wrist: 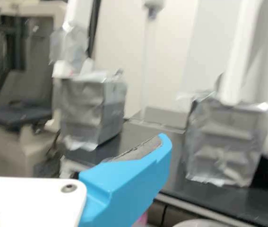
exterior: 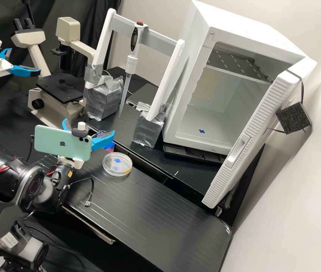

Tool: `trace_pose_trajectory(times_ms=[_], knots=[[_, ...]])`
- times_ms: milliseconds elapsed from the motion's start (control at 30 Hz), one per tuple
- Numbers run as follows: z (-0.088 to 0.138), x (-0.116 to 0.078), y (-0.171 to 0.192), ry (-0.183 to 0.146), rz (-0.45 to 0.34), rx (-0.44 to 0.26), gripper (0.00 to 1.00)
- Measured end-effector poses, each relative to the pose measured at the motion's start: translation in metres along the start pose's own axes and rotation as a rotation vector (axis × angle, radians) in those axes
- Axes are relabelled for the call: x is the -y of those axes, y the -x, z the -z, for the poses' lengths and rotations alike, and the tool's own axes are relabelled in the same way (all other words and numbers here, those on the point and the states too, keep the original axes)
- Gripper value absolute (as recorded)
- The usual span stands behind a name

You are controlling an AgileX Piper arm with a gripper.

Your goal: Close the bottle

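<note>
Firstly, noted a cable connector [exterior: 88, 204] nearer than the petri dish [exterior: 108, 166]. Found the gripper [exterior: 88, 127] near the dish (with fingers parted, released). Logged a blue-and-pink item [exterior: 109, 146] just behind the dish (possibly the bottle, but too hidden to confirm). Recorded a pipette [exterior: 131, 62] beyond the dish, near an open white cabinet [exterior: 255, 32].

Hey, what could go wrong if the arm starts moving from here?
The spread blue fingers look close to the round clear dish, so a low sideways swing might knock it. The thin cable lying loose on the dark bench might snag. Reaching farther forward could bump the upright pipette in its stand.
</note>
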Motion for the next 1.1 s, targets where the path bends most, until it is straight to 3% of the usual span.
trace_pose_trajectory(times_ms=[67, 267, 600, 633, 1100], knots=[[0.001, 0.005, 0.0, 0.014, 0.025, -0.003, 1.0], [-0.004, 0.012, -0.002, 0.009, 0.065, 0.025, 1.0], [-0.022, 0.008, -0.003, 0.004, 0.046, 0.114, 1.0], [-0.023, 0.008, -0.003, 0.004, 0.046, 0.117, 0.0], [-0.027, 0.006, -0.003, -0.02, 0.051, 0.12, 0.0]])
